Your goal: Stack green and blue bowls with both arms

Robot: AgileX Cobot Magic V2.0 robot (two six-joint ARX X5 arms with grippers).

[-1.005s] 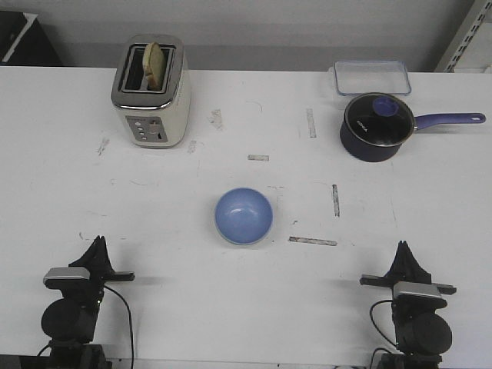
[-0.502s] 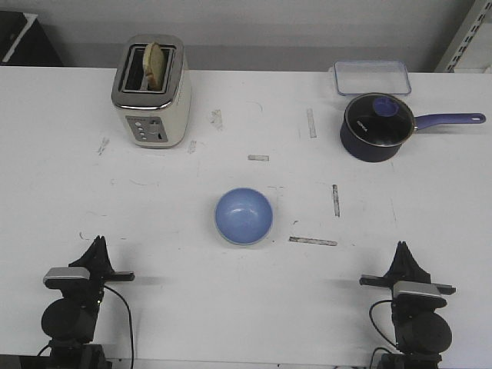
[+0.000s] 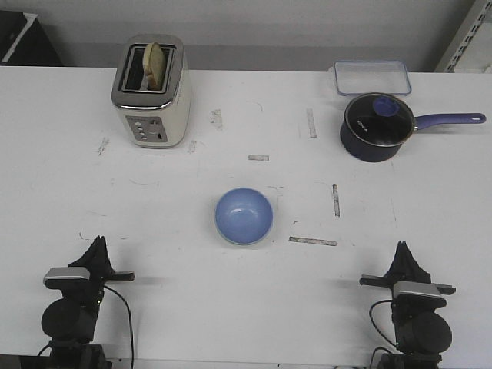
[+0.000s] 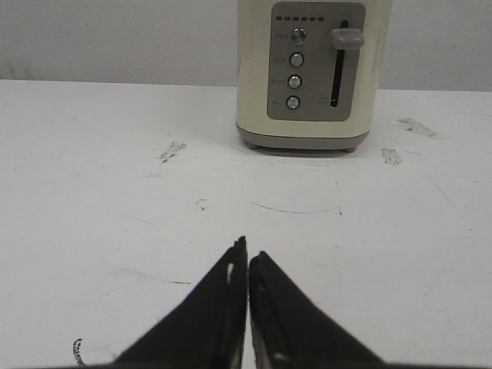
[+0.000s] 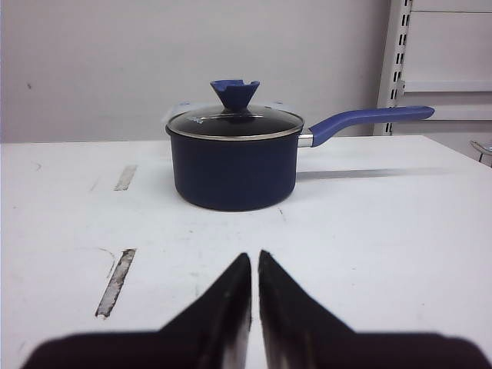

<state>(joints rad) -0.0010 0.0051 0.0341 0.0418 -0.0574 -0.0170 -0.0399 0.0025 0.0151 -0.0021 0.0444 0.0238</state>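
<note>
A light blue bowl (image 3: 244, 216) sits upright in the middle of the white table (image 3: 177, 292); its outer rim looks pale, and I cannot tell whether another bowl sits under it. No separate mint green bowl shows in any view. My left gripper (image 3: 97, 243) rests at the table's near left edge, shut and empty, well to the left of the bowl. In the left wrist view its fingertips (image 4: 247, 255) nearly touch. My right gripper (image 3: 401, 247) rests at the near right edge, shut and empty. In the right wrist view its tips (image 5: 254, 257) stand a hair apart.
A cream toaster (image 3: 151, 91) with a slice of bread stands at the back left, also in the left wrist view (image 4: 313, 73). A dark navy lidded saucepan (image 3: 374, 127) with a purple handle stands at the back right, also in the right wrist view (image 5: 234, 157). A clear container (image 3: 370, 77) lies behind it.
</note>
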